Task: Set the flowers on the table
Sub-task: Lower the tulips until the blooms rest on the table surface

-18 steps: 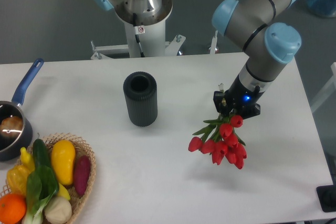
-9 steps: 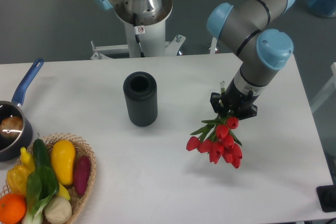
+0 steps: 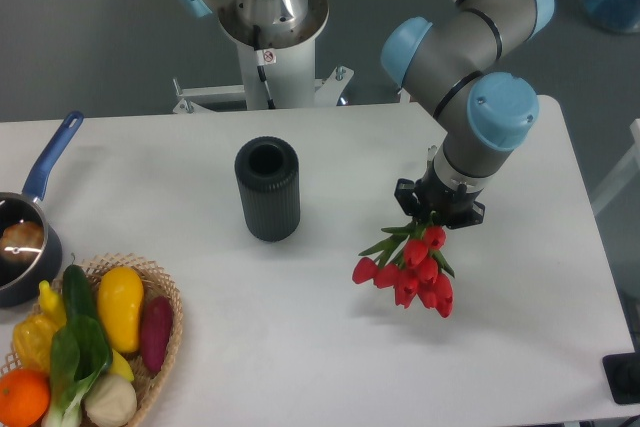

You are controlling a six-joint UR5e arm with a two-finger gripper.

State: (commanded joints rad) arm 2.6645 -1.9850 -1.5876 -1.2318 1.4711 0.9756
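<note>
Tulips hang head-down from the gripper, over the right half of the table.

Left of the arm a dark vase [image 3: 267, 188] stands well apart. The flowers [image 3: 408, 272] point down and leftward from the gripper [image 3: 437, 209], whose jaws are closed on the stems, blooms above the table [image 3: 300, 347] with their shadow below; I judge lowering comes next, then release.

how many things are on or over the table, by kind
flowers (one bunch, held by the gripper): 1
black cylinder vase: 1
blue-handled pot: 1
wicker basket of produce: 1
total: 4, all on or above the white table
</note>
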